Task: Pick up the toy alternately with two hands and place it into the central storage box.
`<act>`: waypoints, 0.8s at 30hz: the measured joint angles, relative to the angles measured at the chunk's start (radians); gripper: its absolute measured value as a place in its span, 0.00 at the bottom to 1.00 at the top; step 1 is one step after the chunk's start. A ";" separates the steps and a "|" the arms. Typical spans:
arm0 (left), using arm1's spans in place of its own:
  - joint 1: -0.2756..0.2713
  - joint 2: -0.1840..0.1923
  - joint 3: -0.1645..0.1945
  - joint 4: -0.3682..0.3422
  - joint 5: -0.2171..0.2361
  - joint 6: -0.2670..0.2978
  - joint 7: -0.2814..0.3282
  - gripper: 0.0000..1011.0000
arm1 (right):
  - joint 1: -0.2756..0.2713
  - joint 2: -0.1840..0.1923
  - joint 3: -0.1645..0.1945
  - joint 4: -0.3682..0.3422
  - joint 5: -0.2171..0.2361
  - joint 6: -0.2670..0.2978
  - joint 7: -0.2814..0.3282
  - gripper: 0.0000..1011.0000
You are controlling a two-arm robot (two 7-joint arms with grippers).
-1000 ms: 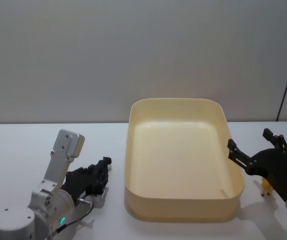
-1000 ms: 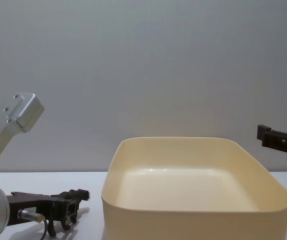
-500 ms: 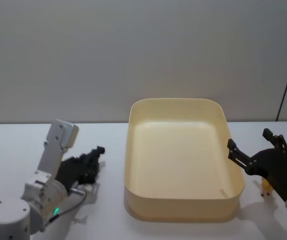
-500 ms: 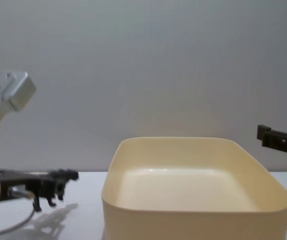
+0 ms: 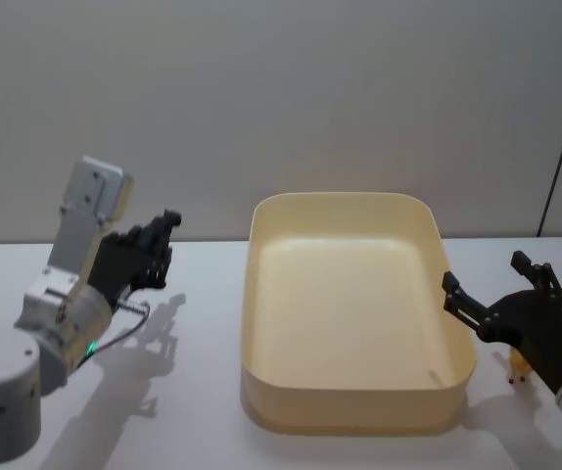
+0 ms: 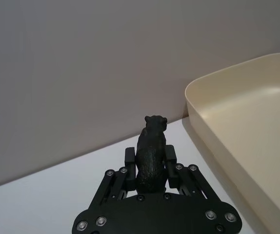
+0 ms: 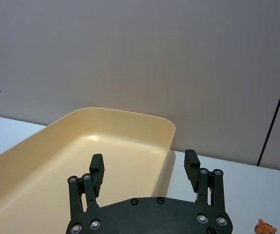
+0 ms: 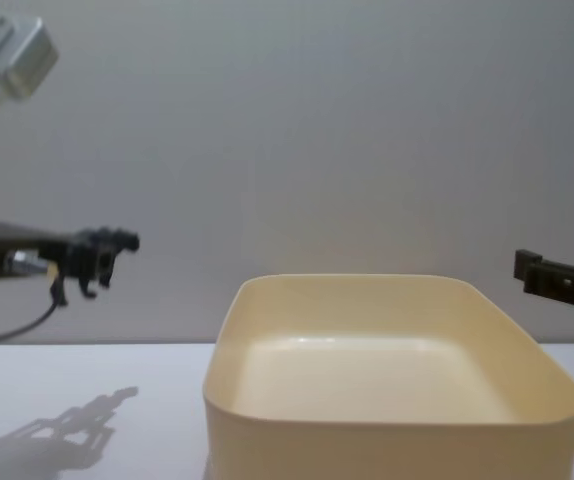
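Head looks down; chest looks across; both share the box.

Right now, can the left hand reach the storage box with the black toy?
Probably yes. The left hand, shut on the black toy, is raised above the table left of the storage box, whose top is open, with nothing between them. The right hand is open on its other side.
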 joint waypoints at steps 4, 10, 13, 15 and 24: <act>-0.026 -0.007 -0.002 -0.002 0.015 0.004 -0.033 0.32 | 0.000 0.000 0.000 0.000 0.000 0.000 0.000 0.99; -0.064 -0.021 -0.001 0.007 0.034 0.008 -0.104 0.32 | 0.000 0.000 0.000 0.000 0.000 0.000 0.000 0.99; -0.082 -0.029 0.004 0.018 0.043 0.009 -0.143 0.32 | 0.000 0.000 0.000 0.000 0.000 0.000 0.000 0.99; -0.091 -0.034 0.006 0.024 0.047 0.009 -0.163 0.32 | 0.000 0.000 0.000 0.000 0.000 0.000 0.000 0.99; -0.141 -0.069 0.032 0.080 0.068 0.003 -0.290 0.32 | 0.000 0.000 0.000 0.000 0.000 0.000 0.000 0.99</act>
